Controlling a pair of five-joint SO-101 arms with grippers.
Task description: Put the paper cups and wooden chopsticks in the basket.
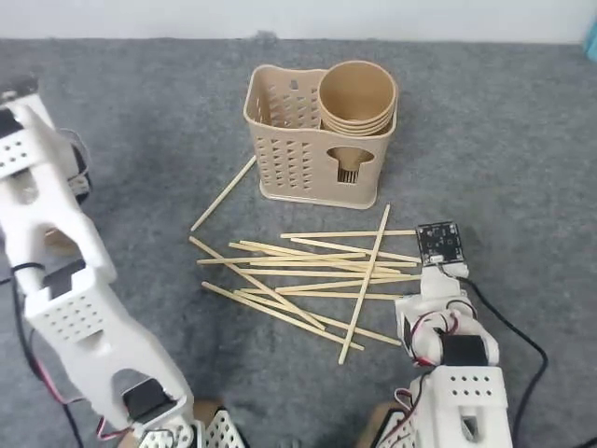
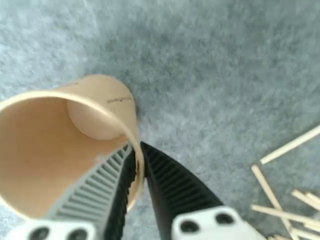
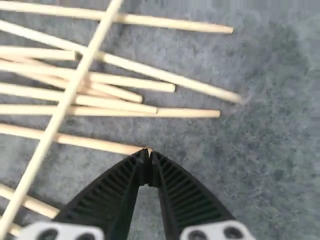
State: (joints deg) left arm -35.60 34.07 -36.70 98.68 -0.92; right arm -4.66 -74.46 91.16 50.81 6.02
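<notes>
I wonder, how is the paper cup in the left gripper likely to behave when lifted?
The paper cup looks thin-walled, so probably light, yet its rim may dent where the left gripper pinches it. Held by one side only, it could tilt or slip.

Bright even light, soft faint shadows under chopsticks (image 1: 369, 271)

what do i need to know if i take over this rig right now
Left gripper: shut on the wall of a tan paper cup.
Right gripper: shut, tips at the end of one wooden chopstick on the grey carpet; unclear whether it grips it.
Done: a stack of tan paper cups sits in the beige perforated plastic basket.
Left: the held cup, plus the pile of wooden chopsticks lying between the basket and the arms.
</notes>
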